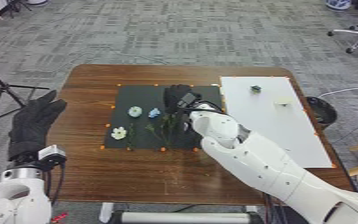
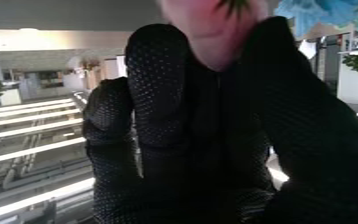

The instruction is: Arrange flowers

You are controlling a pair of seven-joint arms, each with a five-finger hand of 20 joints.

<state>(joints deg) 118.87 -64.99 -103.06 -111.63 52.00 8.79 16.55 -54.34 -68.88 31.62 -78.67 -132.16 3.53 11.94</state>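
With my right hand (image 1: 177,93) pinched on the pink flower (image 2: 213,30), I should lift gently, keeping clear of the blue flower (image 2: 310,14).

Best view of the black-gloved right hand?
Right wrist view: close up, it shows the right hand with fingers and thumb pinching a pink flower. The head view shows the hand smaller, from above, at the far part of the black rectangular mat, right of a small blue flower.
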